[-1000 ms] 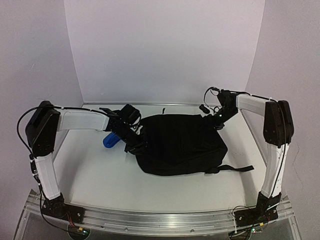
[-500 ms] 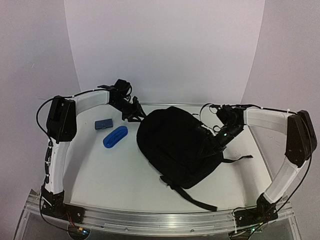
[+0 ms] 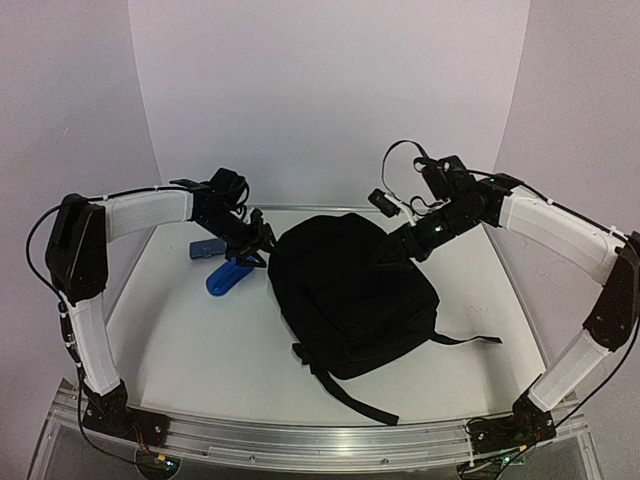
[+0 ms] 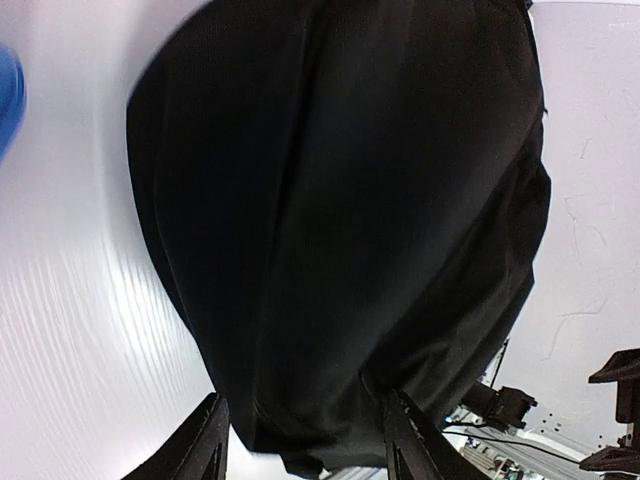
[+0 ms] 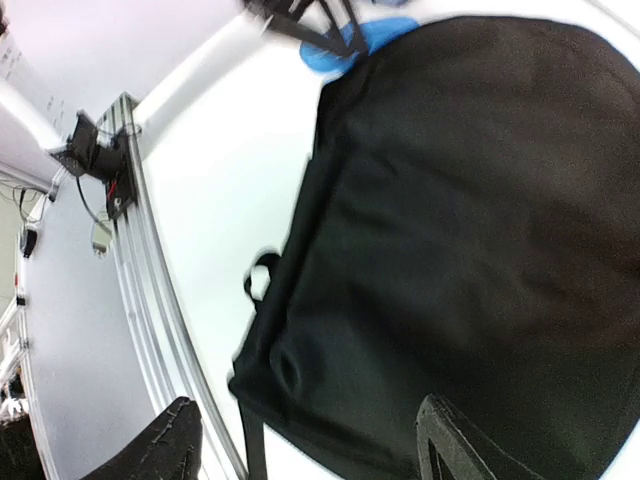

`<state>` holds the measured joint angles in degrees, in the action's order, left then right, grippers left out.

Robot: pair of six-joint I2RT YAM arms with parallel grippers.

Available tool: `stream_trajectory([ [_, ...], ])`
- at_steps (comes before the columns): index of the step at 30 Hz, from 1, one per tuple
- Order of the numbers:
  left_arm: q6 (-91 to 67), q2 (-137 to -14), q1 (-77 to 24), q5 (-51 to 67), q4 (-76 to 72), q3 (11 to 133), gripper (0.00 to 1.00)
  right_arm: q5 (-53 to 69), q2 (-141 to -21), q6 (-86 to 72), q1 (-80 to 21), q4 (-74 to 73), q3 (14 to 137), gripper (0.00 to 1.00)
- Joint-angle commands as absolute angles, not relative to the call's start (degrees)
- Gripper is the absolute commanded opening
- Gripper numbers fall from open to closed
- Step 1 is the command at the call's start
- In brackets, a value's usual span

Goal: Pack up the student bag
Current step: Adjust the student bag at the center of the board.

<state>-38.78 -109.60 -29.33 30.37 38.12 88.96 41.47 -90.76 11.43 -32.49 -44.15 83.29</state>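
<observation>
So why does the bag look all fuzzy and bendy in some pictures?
Left wrist: the student bag fills the frame, dark and soft, table streaked with blur. Right wrist: its edges smeared, rail curved by the lens. Top view: sharp, evenly lit.

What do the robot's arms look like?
The left arm and right arm match: long white tubes linked by chunky black joints. Thin black cables loop along them. The left pincer and right pincer are black with two fingers. Both arms stand on a silver rail.
</observation>
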Motion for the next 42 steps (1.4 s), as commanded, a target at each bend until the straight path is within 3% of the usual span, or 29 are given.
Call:
stream_trajectory([
  [1,-44.01,-104.68,-32.02,28.57,31.56,84.87,0.53,38.82,-97.65,-0.50,-35.81,-37.98,84.25,0.73],
  [11,-46.44,-108.02,-36.81,22.26,33.40,88.54,0.51,17.84,-103.62,-1.84,-46.85,-31.36,89.74,0.74],
  [16,-47.88,-107.75,-36.83,20.90,33.11,87.37,0.51,17.38,-107.15,-6.71,-47.89,-31.55,91.40,0.82],
  [22,-48.62,-107.54,-36.85,20.74,32.44,86.25,0.50,8.84,-110.69,-8.09,-50.95,-31.42,94.27,0.82],
  [31,-49.22,-107.46,-36.84,19.54,32.61,85.46,0.50,-1.92,-112.69,-10.72,-51.76,-31.46,93.19,0.68],
  [39,-48.79,-107.89,-36.84,19.34,33.12,85.25,0.50,-3.58,-108.44,-8.49,-51.59,-32.98,86.13,0.41],
  [42,-48.78,-108.06,-36.83,19.27,33.21,85.09,0.49,-3.27,-106.00,-7.42,-51.44,-34.44,84.17,0.39],
])
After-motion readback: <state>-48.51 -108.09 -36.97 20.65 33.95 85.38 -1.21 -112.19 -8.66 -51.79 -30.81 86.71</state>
